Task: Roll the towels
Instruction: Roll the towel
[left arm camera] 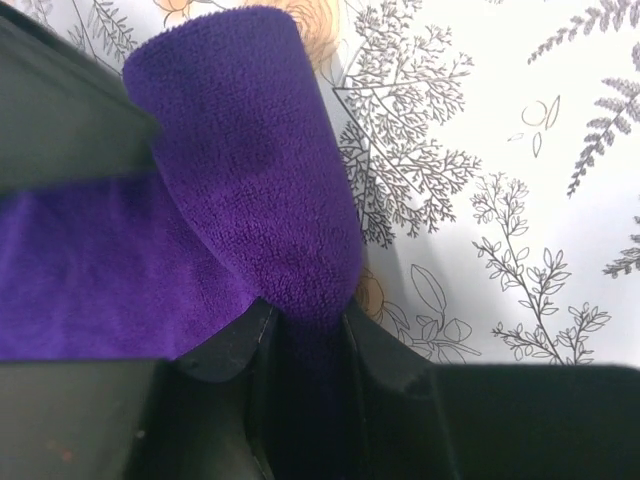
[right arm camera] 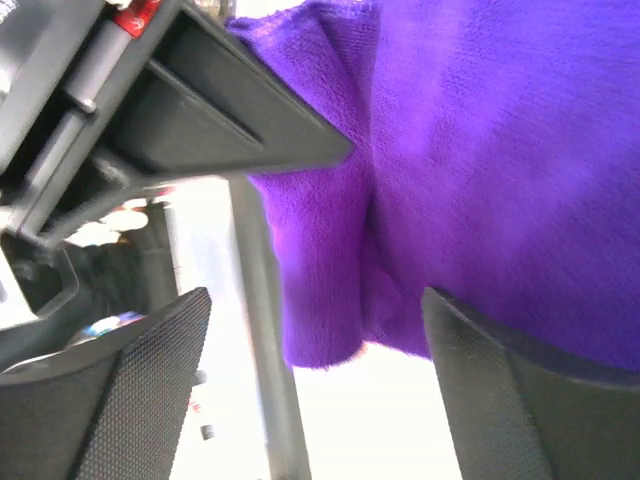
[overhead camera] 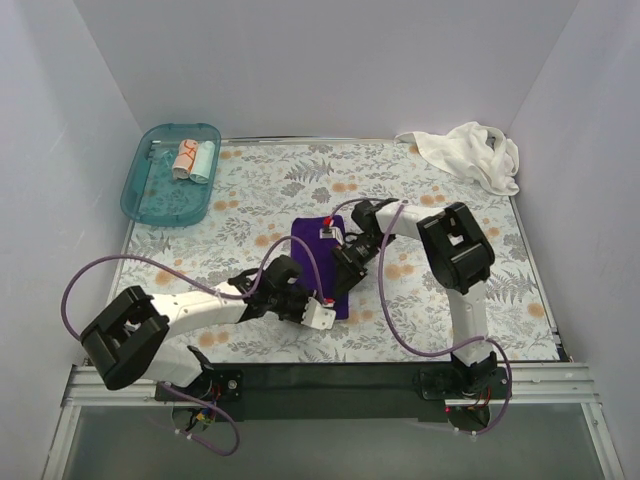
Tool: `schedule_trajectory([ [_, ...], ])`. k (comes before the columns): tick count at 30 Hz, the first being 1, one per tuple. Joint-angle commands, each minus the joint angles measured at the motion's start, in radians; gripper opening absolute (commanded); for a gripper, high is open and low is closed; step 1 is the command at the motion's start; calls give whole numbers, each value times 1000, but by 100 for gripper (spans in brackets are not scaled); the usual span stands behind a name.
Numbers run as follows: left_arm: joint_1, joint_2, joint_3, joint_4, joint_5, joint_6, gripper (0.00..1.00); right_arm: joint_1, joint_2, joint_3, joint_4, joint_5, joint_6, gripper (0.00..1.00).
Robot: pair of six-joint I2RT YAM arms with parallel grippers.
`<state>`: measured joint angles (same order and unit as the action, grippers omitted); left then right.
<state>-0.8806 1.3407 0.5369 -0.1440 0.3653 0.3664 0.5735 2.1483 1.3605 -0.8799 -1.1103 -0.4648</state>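
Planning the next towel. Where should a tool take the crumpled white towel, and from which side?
I'd pinch the white towel by the flat flap at its left end, from above on the near-left: walls close its far and right sides, and the flap lies thin.

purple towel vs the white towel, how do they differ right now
The purple towel is dark, in the middle of the floral sheet; the white towel is pale, at its far right corner. The purple towel is partly rolled, pinched by the left gripper; the white towel is a crumpled heap, untouched. Both are soft cloth.
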Motion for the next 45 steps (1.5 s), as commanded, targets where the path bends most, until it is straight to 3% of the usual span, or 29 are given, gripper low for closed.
schedule_trajectory([
  [1, 48, 98, 66, -233, 194, -46, 4, -72, -129, -18, 61, 260, -32, 82],
  [6, 167, 277, 227, -487, 378, 44, 8, -147, -304, -64, 85, 355, -41, 90],
  [11, 300, 593, 498, -736, 527, 118, 14, -149, -470, -213, 186, 463, -31, 91],
  [17, 396, 799, 682, -954, 603, 199, 16, -117, -677, -348, 285, 495, -14, 89],
  [25, 420, 972, 830, -1029, 590, 238, 21, 135, -709, -376, 449, 699, -61, 88],
  [27, 424, 994, 853, -1045, 586, 241, 22, 247, -708, -411, 534, 760, -102, 88],
  [35, 427, 1045, 894, -1059, 572, 246, 24, 532, -634, -573, 853, 1142, -251, 88],
  [38, 428, 1046, 903, -1069, 575, 252, 24, 592, -599, -600, 955, 1291, -284, 88],
  [45, 431, 1045, 900, -1066, 577, 256, 24, 598, -594, -636, 1004, 1308, -293, 81],
])
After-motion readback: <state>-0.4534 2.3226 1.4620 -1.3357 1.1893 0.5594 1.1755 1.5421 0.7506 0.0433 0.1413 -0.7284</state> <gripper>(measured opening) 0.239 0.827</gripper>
